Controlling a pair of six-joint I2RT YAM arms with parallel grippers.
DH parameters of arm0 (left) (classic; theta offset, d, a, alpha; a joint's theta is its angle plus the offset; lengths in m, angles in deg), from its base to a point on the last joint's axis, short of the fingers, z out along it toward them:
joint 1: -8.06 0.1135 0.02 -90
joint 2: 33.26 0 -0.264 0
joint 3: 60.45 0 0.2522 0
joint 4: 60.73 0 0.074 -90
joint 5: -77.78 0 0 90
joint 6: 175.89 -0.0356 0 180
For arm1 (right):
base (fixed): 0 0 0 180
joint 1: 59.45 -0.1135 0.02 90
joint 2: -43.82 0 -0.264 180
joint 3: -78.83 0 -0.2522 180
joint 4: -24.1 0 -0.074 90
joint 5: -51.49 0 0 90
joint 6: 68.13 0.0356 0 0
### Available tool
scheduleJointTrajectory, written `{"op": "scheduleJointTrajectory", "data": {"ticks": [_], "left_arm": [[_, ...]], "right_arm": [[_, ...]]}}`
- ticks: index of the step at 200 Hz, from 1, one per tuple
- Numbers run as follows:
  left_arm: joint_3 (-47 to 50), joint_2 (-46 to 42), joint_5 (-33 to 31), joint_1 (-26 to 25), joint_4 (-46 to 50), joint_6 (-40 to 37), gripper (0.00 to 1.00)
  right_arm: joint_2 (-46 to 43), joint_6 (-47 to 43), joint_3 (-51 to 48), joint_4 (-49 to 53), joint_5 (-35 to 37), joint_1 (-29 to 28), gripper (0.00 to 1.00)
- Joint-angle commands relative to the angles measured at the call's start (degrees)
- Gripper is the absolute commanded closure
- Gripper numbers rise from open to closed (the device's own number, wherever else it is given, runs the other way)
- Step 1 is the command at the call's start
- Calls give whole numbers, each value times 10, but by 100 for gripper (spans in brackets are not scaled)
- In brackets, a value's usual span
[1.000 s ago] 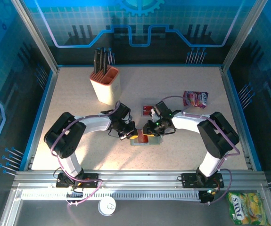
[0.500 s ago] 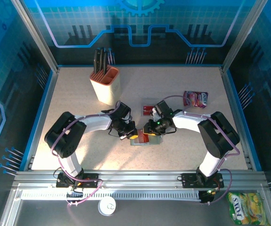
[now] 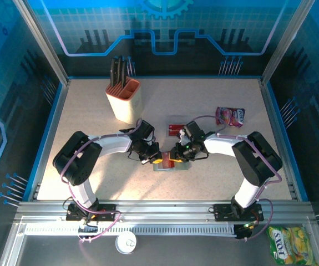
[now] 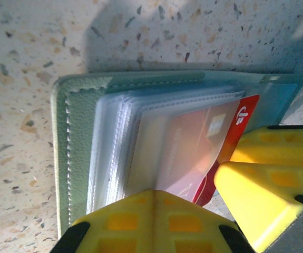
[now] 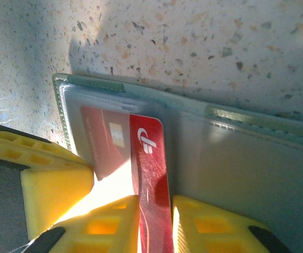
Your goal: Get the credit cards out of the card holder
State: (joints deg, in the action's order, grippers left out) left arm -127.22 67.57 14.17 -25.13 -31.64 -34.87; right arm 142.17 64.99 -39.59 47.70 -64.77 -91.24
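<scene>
Jaws of both arms come together over the card holder point(image 3: 184, 164), which lies open on the counter point(image 3: 92, 111) between them. The left jaws are closed on the near edge of the holder's clear sleeves point(image 4: 119, 137). The right jaws stand narrow, closing on a red card point(image 5: 150, 158). Its bare end, with a white logo, sits between their pads point(image 5: 214, 226). The rest of that card, chip included, lies under a frosted sleeve, just beside the tip of the left jaws.
</scene>
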Motion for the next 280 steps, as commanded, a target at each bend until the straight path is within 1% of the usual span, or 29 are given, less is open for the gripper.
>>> {"op": "scheduleJointTrajectory", "data": {"ticks": [1,49,132,159,200,236,241,255,280], "left_arm": [[-4,15,-18,-3,33,-4,100],[-2,14,-19,-3,33,-4,100],[-3,13,-18,-2,35,-5,100],[-6,9,-15,-2,32,-6,100],[-26,-18,-9,-2,37,-7,97],[-38,-31,-9,-1,46,-9,95],[-39,-32,-9,-1,46,-9,94],[-38,-34,-10,1,46,-9,94],[-34,-35,-9,4,42,-6,93]], "right_arm": [[-16,10,-7,-15,-19,8,78],[-26,11,-17,-16,-15,12,86],[-67,-7,-33,19,0,31,89],[-88,-14,-31,37,6,35,91],[-114,-32,-14,65,13,38,95],[-120,-92,22,134,37,43,98],[-120,-106,44,146,39,44,98],[-116,-165,71,184,45,44,98],[-102,-293,116,261,83,42,99]]}}
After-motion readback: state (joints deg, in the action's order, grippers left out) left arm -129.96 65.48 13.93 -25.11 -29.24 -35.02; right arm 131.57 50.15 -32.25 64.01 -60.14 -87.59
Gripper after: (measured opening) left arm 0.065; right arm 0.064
